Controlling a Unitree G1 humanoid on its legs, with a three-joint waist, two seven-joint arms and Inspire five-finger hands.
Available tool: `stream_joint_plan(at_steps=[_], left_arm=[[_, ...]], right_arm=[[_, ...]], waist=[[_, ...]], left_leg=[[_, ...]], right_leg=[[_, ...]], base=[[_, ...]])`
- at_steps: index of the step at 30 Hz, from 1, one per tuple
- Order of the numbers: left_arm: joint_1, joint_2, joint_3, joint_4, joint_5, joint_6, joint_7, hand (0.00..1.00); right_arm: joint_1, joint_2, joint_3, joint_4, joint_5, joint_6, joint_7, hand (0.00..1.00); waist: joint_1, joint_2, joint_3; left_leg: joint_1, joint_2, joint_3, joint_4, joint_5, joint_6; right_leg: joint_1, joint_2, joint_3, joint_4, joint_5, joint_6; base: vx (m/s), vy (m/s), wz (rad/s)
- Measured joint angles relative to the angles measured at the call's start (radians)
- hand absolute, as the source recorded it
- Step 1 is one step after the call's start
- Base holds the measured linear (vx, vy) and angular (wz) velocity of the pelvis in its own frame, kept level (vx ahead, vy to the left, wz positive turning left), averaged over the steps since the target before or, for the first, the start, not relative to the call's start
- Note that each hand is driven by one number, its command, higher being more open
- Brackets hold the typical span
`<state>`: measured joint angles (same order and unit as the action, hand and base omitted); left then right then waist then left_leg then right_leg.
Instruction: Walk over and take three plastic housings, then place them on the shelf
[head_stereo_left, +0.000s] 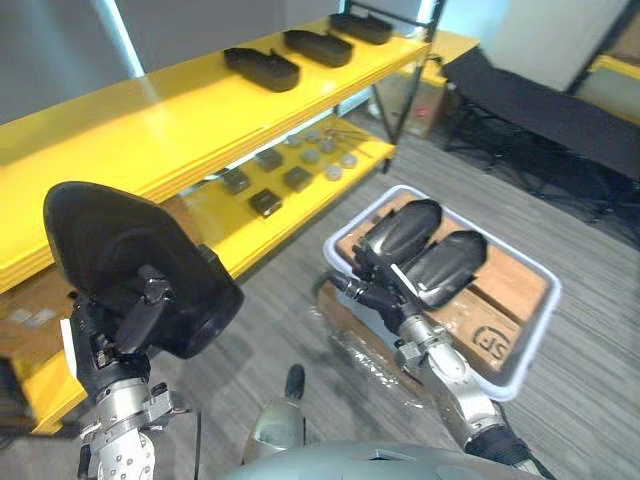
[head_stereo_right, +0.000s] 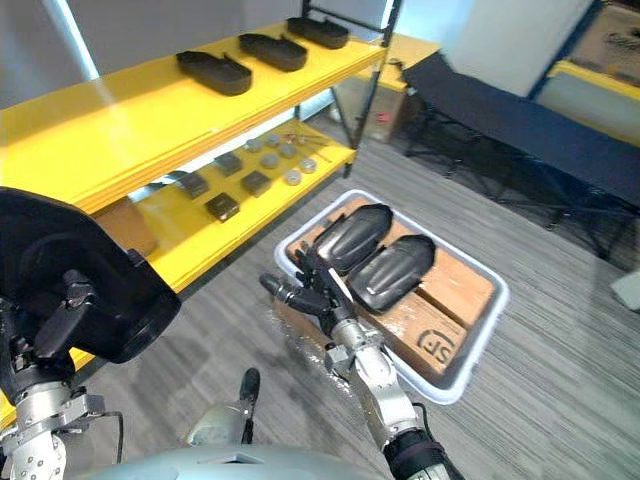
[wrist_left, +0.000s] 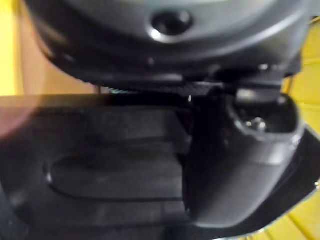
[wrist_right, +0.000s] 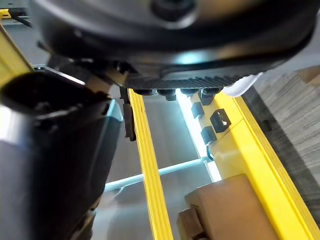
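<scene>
1. While the robot stands by the yellow shelf, its left robot hand is clamped round one black housing. The left wrist view shows the thumb pressed across the hollow inner side.
2. That held housing stands on end. Its long axis is roughly upright and leaning a little, with the rounded end uppermost.
3. From that robot hand, the shelf's top board lies up and ahead, on the robot's left. The left arm is plainly the nearer one to it.
4. Further along the board, three housings lie flat in a row, hollow side up and well apart from each other.
5. The right robot hand hangs low by the white tray. Its fingers are loosely spread and grip nothing.
6. The fingertips reach the near end of two housings lying side by side on cardboard boxes in the tray.
7. To my eye the coming move is the left arm's job: lift the held housing over the board's front edge and tip its long axis from upright to flat. The edge looks like the likeliest place for it to catch.
</scene>
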<state>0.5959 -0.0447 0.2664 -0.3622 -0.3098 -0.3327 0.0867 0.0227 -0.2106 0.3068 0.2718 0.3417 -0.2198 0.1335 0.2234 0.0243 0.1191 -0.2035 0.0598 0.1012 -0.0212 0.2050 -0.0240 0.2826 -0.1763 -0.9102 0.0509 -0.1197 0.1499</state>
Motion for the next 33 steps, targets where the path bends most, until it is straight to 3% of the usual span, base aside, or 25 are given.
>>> stream_joint_plan(at_steps=[1, 3, 5, 6, 7, 9, 12, 16, 18, 19, 20, 21, 24, 26, 30, 32, 33], left_arm=[[0.000, 0.001, -0.003, 0.000, 0.000, 0.000, -0.021, 0.00], [-0.005, 0.010, -0.020, 0.000, 0.006, 0.000, -0.060, 0.00], [-0.033, 0.036, -0.046, 0.000, 0.002, 0.000, -0.113, 0.00], [-0.058, 0.065, -0.063, 0.001, 0.004, 0.001, -0.132, 0.00], [-0.102, 0.113, -0.084, 0.009, 0.007, 0.005, -0.163, 0.00], [-0.183, 0.182, -0.117, 0.040, 0.006, 0.005, -0.224, 0.00], [-0.235, 0.210, -0.136, 0.056, 0.001, 0.005, -0.256, 0.00], [-0.211, 0.205, -0.153, 0.060, -0.002, 0.005, -0.258, 0.00], [-0.175, 0.199, -0.172, 0.060, -0.002, 0.006, -0.265, 0.00], [-0.160, 0.200, -0.189, 0.061, -0.002, 0.006, -0.267, 0.00], [-0.157, 0.200, -0.197, 0.064, -0.002, 0.006, -0.267, 0.00], [-0.157, 0.201, -0.204, 0.073, -0.002, 0.006, -0.268, 0.00], [-0.143, 0.196, -0.190, 0.089, -0.004, 0.006, -0.254, 0.00], [-0.138, 0.183, -0.173, 0.089, -0.008, 0.006, -0.248, 0.00], [-0.138, 0.137, -0.128, 0.088, -0.042, 0.006, -0.241, 0.00], [-0.147, 0.112, -0.092, 0.088, -0.042, 0.006, -0.238, 0.00], [-0.155, 0.109, -0.071, 0.088, -0.042, 0.006, -0.237, 0.00]], right_arm=[[0.000, 0.010, -0.008, -0.006, -0.022, -0.002, -0.010, 1.00], [0.000, 0.010, -0.010, -0.008, -0.020, -0.003, -0.011, 1.00], [0.001, 0.013, -0.022, -0.010, -0.020, -0.005, -0.011, 1.00], [0.002, 0.015, -0.024, -0.012, -0.020, -0.009, -0.016, 1.00], [0.004, 0.016, -0.025, -0.013, -0.021, -0.015, -0.022, 1.00], [0.011, 0.016, -0.043, -0.013, -0.021, -0.017, -0.031, 1.00], [0.006, 0.013, -0.048, -0.024, -0.023, -0.026, -0.022, 1.00], [0.009, -0.042, -0.051, -0.080, -0.022, -0.029, 0.022, 1.00], [0.035, -0.062, -0.060, -0.086, -0.023, -0.029, 0.039, 1.00], [0.060, -0.069, -0.076, -0.093, -0.023, -0.031, 0.046, 1.00], [0.071, -0.069, -0.086, -0.093, -0.023, -0.031, 0.049, 1.00], [0.084, -0.061, -0.106, -0.093, -0.023, -0.032, 0.054, 1.00], [0.083, -0.054, -0.120, -0.094, -0.022, -0.049, 0.059, 1.00], [0.080, -0.033, -0.121, -0.098, -0.022, -0.055, 0.057, 1.00], [0.063, 0.021, -0.126, -0.132, -0.022, -0.084, 0.032, 1.00], [0.046, 0.051, -0.143, -0.132, -0.032, -0.098, -0.005, 1.00], [0.037, 0.057, -0.153, -0.132, -0.055, -0.100, -0.020, 1.00]], waist=[[0.000, 0.015, 0.009], [-0.007, 0.020, 0.014], [-0.011, 0.013, 0.020], [-0.022, 0.003, 0.026], [-0.054, -0.007, 0.032], [-0.089, -0.014, 0.040], [-0.086, -0.012, 0.044], [-0.090, 0.054, 0.083], [-0.093, 0.079, 0.092], [-0.097, 0.080, 0.094], [-0.099, 0.075, 0.096], [-0.102, 0.051, 0.107], [-0.103, 0.056, 0.104], [-0.092, 0.040, 0.111], [-0.069, 0.007, 0.111], [-0.057, 0.001, 0.106], [-0.056, -0.003, 0.103]], left_leg=[[-0.001, -0.001, 0.022, -0.001, 0.000, 0.000], [-0.001, -0.010, 0.071, 0.003, -0.009, 0.000], [-0.004, -0.030, 0.084, 0.021, -0.009, 0.010], [-0.005, -0.039, 0.063, 0.028, -0.004, 0.030], [-0.010, -0.065, 0.020, 0.036, 0.001, 0.049], [-0.006, -0.086, -0.022, 0.028, 0.016, 0.064], [-0.017, -0.081, -0.022, 0.036, 0.027, 0.055], [-0.034, -0.029, -0.024, 0.034, 0.060, 0.021], [-0.034, 0.005, -0.016, 0.032, 0.048, 0.006], [-0.042, 0.020, 0.004, 0.035, -0.001, -0.006], [-0.053, 0.024, 0.023, 0.047, -0.046, -0.013], [-0.070, 0.029, 0.066, 0.073, -0.067, -0.002], [-0.039, 0.030, 0.115, 0.130, -0.030, 0.042], [-0.042, 0.021, 0.118, 0.150, -0.033, 0.042], [-0.081, -0.031, 0.098, 0.258, -0.128, 0.059], [-0.083, -0.061, 0.070, 0.305, -0.185, 0.076], [-0.079, -0.079, 0.053, 0.316, -0.201, 0.085]], right_leg=[[-0.001, -0.007, 0.000, 0.004, 0.000, 0.000], [-0.007, -0.045, -0.003, 0.047, -0.017, 0.016], [-0.036, -0.099, 0.027, 0.172, -0.080, -0.003], [-0.052, -0.120, 0.076, 0.229, -0.111, -0.027], [-0.063, -0.125, 0.172, 0.281, -0.131, -0.059], [-0.084, -0.127, 0.295, 0.354, -0.142, -0.056], [-0.086, -0.102, 0.376, 0.327, -0.177, -0.061], [-0.084, -0.034, 0.404, 0.268, -0.216, -0.009], [-0.087, 0.003, 0.395, 0.286, -0.229, -0.024], [-0.088, 0.013, 0.372, 0.289, -0.234, -0.034], [-0.089, 0.006, 0.359, 0.286, -0.235, -0.040], [-0.095, -0.009, 0.339, 0.285, -0.241, -0.058], [-0.105, -0.010, 0.329, 0.288, -0.245, -0.063], [-0.090, -0.022, 0.314, 0.281, -0.237, -0.046], [-0.024, -0.051, 0.255, 0.236, -0.209, 0.004], [-0.026, -0.102, 0.247, 0.351, -0.188, 0.027], [-0.045, -0.134, 0.252, 0.439, -0.168, 0.015]], base=[[-0.07, 0.088, 0.10], [-0.04, 0.098, 0.15], [0.00, 0.083, 0.22], [0.04, 0.035, 0.64], [0.05, 0.044, 1.01], [0.04, 0.013, 0.98], [0.00, -0.060, 0.06], [-0.14, -0.155, -0.09], [-0.19, -0.126, 0.21], [-0.14, -0.115, 0.41], [-0.11, -0.084, 0.53], [-0.08, -0.063, 0.39], [-0.02, -0.047, 0.18], [0.08, -0.011, 0.11], [0.21, 0.043, 0.35], [0.26, 0.129, 0.60], [0.25, 0.161, 0.67]])
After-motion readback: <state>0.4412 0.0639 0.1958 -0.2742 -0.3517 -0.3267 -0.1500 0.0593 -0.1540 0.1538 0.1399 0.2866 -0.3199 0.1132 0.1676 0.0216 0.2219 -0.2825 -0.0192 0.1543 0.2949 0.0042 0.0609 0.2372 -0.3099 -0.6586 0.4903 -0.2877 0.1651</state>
